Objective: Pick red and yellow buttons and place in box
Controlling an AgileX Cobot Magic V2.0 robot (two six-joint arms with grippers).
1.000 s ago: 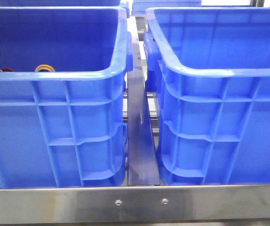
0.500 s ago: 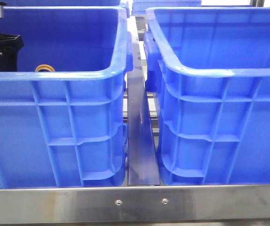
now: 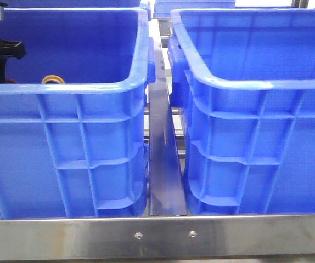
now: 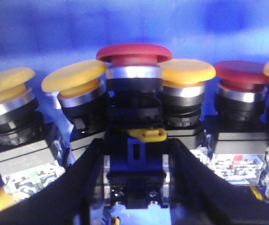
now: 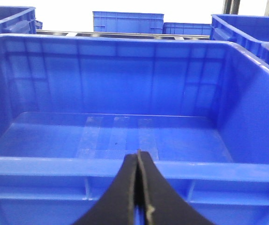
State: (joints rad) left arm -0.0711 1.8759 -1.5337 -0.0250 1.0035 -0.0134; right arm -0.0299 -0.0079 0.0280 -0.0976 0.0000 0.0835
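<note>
We see two large blue crates side by side on a steel-edged bench: the left crate, which holds the stock of buttons, and the right crate, which we take to be the box for delivery and whose floor shows bare in the right wrist view. The left arm reaches down inside the left crate near its far left wall, where only part of its black body shows from the front. Its gripper stands open to a middling width, one dark finger on either side of the black base of a red button; whether the pads touch that base we cannot tell. Yellow buttons crowd it on both sides, touching or nearly so. The right gripper hovers outside the right crate's near rim, fingers pressed together on nothing. We judge the step in hand to be the grasp of the red button; the next move calls for closing squarely on its base without pinching the neighbours.
</note>
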